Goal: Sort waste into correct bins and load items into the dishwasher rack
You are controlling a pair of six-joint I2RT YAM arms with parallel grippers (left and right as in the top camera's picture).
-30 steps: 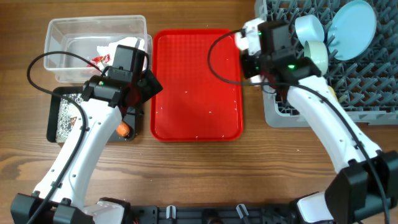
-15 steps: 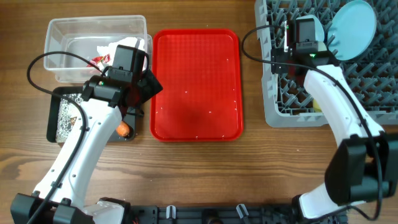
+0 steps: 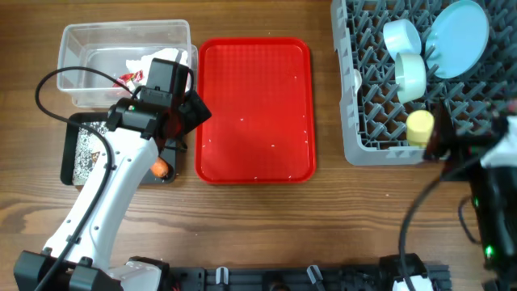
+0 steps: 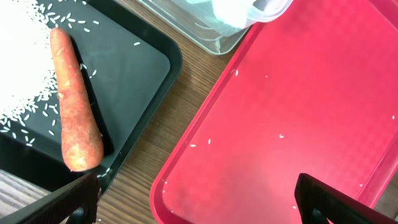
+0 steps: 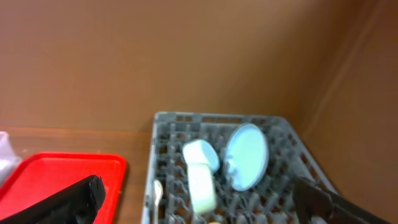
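Note:
The grey dishwasher rack (image 3: 363, 129) at the back right holds the light blue plate (image 3: 458, 28), the light blue bowl (image 3: 401, 36), the mint bowl (image 3: 410, 73), the yellow cup (image 3: 419, 127) and a white spoon (image 5: 157, 191) near its left wall. A napkin (image 3: 166, 61) and a red-and-white wrapper (image 3: 129, 78) lie in the clear tub (image 3: 81, 40). The carrot (image 4: 74, 118) rests in the black tray (image 3: 71, 133) beside scattered white crumbs. My left gripper (image 4: 198, 199) hangs open near the red tray's left edge. My right gripper (image 5: 196, 194) is open and empty, well back from the rack.
The flat red tray (image 3: 254, 109) lies between the bins and the rack, bare except for a few white grains. My right arm (image 3: 493, 186) is at the table's right front edge. A brown wall stands behind the rack.
The right gripper went from the red tray's right edge to the rack, opened, and drew back to the right front. The left arm has not moved.

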